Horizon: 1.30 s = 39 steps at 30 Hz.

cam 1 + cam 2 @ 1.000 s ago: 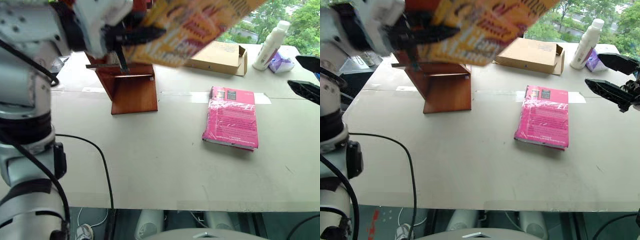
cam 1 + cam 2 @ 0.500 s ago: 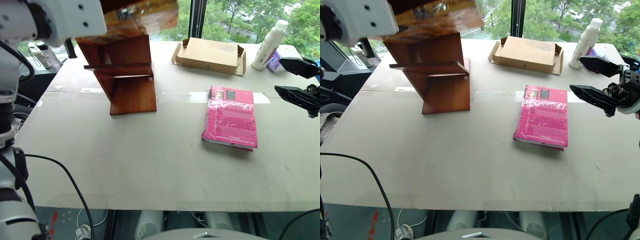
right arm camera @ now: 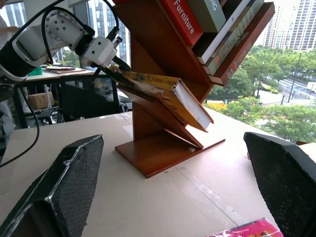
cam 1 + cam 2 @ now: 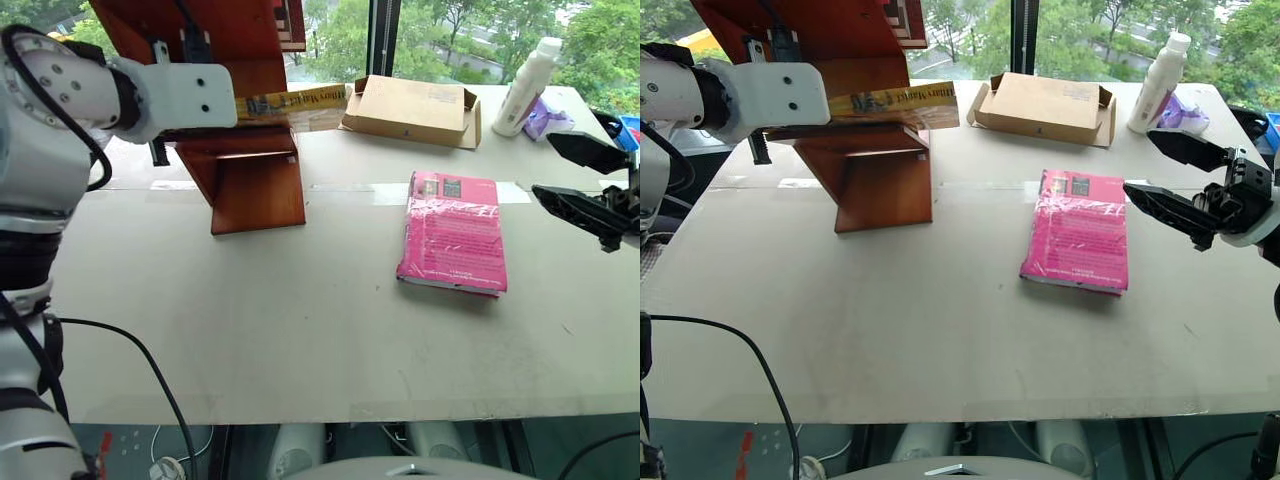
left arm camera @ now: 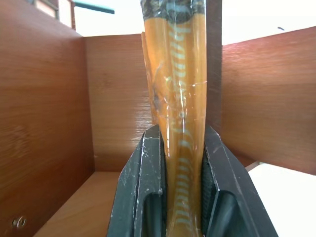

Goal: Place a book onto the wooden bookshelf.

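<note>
The yellow-orange book (image 4: 296, 100) lies flat in a lower bay of the reddish-brown wooden bookshelf (image 4: 256, 190), its free end sticking out past the shelf's right side. My left gripper (image 5: 180, 136) is shut on the book's yellow spine (image 5: 180, 94), with a finger pressed against each cover and shelf walls on both sides. The right wrist view shows the book (image 3: 165, 94) resting along a slanted board. My right gripper (image 4: 1165, 170) hovers open and holds nothing, above the table just right of the pink book.
A pink book (image 4: 452, 232) lies flat mid-table. A tan cardboard box (image 4: 412, 105) sits at the back, with a white bottle (image 4: 527, 75) and a purple packet (image 4: 545, 118) to its right. Other books (image 3: 217, 19) fill the upper shelf.
My left arm has brought the book down from high in front of the camera, turned it flat and moved it into the shelf bay. The right gripper has drifted slightly toward the pink book.
</note>
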### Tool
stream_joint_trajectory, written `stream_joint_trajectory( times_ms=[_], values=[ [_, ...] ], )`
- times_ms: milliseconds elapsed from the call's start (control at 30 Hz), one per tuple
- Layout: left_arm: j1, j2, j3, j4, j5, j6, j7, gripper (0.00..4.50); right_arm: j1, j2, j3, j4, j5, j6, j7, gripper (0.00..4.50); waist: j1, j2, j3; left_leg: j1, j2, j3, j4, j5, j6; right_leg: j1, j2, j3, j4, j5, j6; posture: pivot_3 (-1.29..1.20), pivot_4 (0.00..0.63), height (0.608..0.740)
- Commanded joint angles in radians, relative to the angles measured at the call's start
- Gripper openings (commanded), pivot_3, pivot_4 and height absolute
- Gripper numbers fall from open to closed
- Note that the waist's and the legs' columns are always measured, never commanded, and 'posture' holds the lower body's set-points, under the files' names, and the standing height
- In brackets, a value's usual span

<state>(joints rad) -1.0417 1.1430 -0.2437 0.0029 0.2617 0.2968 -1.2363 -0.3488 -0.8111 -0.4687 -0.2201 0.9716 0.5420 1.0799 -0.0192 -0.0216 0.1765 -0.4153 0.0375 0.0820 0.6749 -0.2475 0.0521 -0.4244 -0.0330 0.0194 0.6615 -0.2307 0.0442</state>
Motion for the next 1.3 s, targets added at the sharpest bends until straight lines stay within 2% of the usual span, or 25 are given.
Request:
stream_joint_trajectory(
  times_ms=[33,67,167,267,367,433,533,633,667,733,800,867,1033,1300],
  values=[
    [-0.068,-0.016,0.041,0.076,-0.011,-0.076,0.012,2.23,-0.016,-0.012,-0.035,-0.033,0.028,-0.012,0.002,4.50,0.005,0.000,0.000,0.000,0.000,0.000,0.000,0.000,0.000,0.000,0.000,0.000,0.000,0.000,0.000,0.00,0.150,0.733],
    [-0.082,-0.018,0.069,0.073,-0.047,-0.053,-0.009,2.66,-0.016,-0.010,-0.039,-0.038,0.033,-0.012,0.000,4.50,0.007,0.000,0.000,-0.001,0.000,-0.001,0.000,0.000,0.000,0.000,0.000,-0.001,0.000,0.000,0.000,0.00,0.150,0.733],
    [-0.055,0.023,0.150,0.022,-0.175,-0.012,-0.110,2.66,-0.012,-0.007,-0.045,-0.048,0.042,-0.013,-0.007,4.50,0.008,0.000,0.000,-0.002,0.000,-0.001,0.001,0.000,0.000,0.000,-0.001,-0.001,-0.001,0.000,0.000,0.00,0.150,0.733],
    [-0.011,0.083,0.264,-0.103,-0.371,0.202,-0.236,2.66,-0.003,-0.007,-0.049,-0.052,0.040,-0.020,-0.006,4.50,0.003,0.000,0.000,-0.002,0.000,0.000,0.000,0.000,0.000,-0.001,-0.001,-0.001,-0.001,0.000,0.000,0.00,0.150,0.733],
    [-0.075,0.087,0.352,-0.222,-0.609,0.560,-0.251,2.66,-0.022,-0.010,-0.042,-0.034,0.031,-0.024,-0.008,4.50,0.007,0.000,0.000,-0.004,0.000,-0.001,0.001,0.000,0.000,-0.003,-0.001,-0.002,0.000,0.000,0.000,0.00,0.150,0.733],
    [-0.093,0.045,0.399,-0.308,-0.754,0.746,-0.208,2.66,-0.031,-0.013,-0.031,-0.024,0.015,-0.026,-0.011,4.50,0.010,0.000,0.000,-0.005,0.000,-0.004,0.002,0.000,0.000,-0.002,-0.001,-0.003,0.001,-0.002,0.003,0.00,0.150,0.733],
    [-0.089,-0.097,0.469,-0.418,-0.894,0.942,-0.060,2.66,-0.024,-0.026,-0.035,-0.005,-0.012,-0.023,-0.018,4.50,0.013,0.000,0.000,0.000,0.000,-0.006,0.004,0.000,0.000,0.004,-0.001,-0.005,0.001,-0.003,0.004,0.00,0.150,0.733],
    [-0.018,-0.243,0.527,-0.520,-0.974,1.033,0.088,2.66,0.016,-0.050,-0.048,0.005,-0.058,-0.019,-0.028,4.50,0.013,0.001,0.000,0.001,0.000,-0.008,0.007,0.000,0.000,0.006,-0.001,-0.006,0.002,-0.003,0.005,0.00,0.150,0.733],
    [0.026,-0.338,0.566,-0.553,-1.004,1.040,0.160,2.66,0.044,-0.062,-0.060,0.002,-0.073,-0.012,-0.037,4.50,0.012,0.000,0.000,0.001,0.000,-0.008,0.007,0.000,0.000,0.006,-0.001,-0.006,0.002,-0.002,0.004,0.00,0.150,0.733],
    [0.139,-0.444,0.591,-0.625,-1.029,1.060,0.263,2.66,0.110,-0.081,-0.094,-0.010,-0.097,-0.007,-0.046,4.50,0.011,0.001,-0.001,0.001,0.000,-0.009,0.009,0.000,0.000,0.007,-0.001,-0.007,0.002,0.000,0.002,0.00,0.150,0.733],
    [0.240,-0.497,0.591,-0.667,-1.045,1.057,0.321,2.66,0.172,-0.095,-0.123,-0.010,-0.121,-0.002,-0.060,4.50,0.005,-0.001,0.000,0.000,0.000,-0.009,0.009,0.000,0.000,0.007,-0.002,-0.005,0.003,0.000,0.001,0.00,0.150,0.733],
    [0.336,-0.542,0.600,-0.693,-1.064,1.040,0.372,2.66,0.253,-0.108,-0.139,-0.003,-0.182,-0.026,-0.052,4.50,0.006,0.003,-0.002,0.001,0.000,-0.009,0.008,0.000,0.000,0.007,-0.001,-0.005,0.002,0.000,0.001,0.00,0.150,0.733],
    [0.669,-0.471,0.588,-0.675,-0.956,0.819,0.368,2.66,0.448,-0.106,-0.208,0.018,-0.280,-0.057,-0.042,4.50,0.006,0.003,-0.002,0.002,0.000,-0.008,0.007,0.000,-0.001,0.007,-0.002,-0.003,0.002,-0.001,0.001,0.00,0.150,0.733],
    [1.028,-0.357,0.639,-0.583,-0.843,0.515,0.280,2.66,0.644,-0.125,-0.302,0.095,-0.387,-0.095,-0.003,4.50,0.010,0.002,-0.002,0.002,-0.001,-0.007,0.007,-0.001,0.000,0.008,-0.004,-0.004,0.000,-0.003,-0.003,0.00,0.150,0.733]
  ],
)
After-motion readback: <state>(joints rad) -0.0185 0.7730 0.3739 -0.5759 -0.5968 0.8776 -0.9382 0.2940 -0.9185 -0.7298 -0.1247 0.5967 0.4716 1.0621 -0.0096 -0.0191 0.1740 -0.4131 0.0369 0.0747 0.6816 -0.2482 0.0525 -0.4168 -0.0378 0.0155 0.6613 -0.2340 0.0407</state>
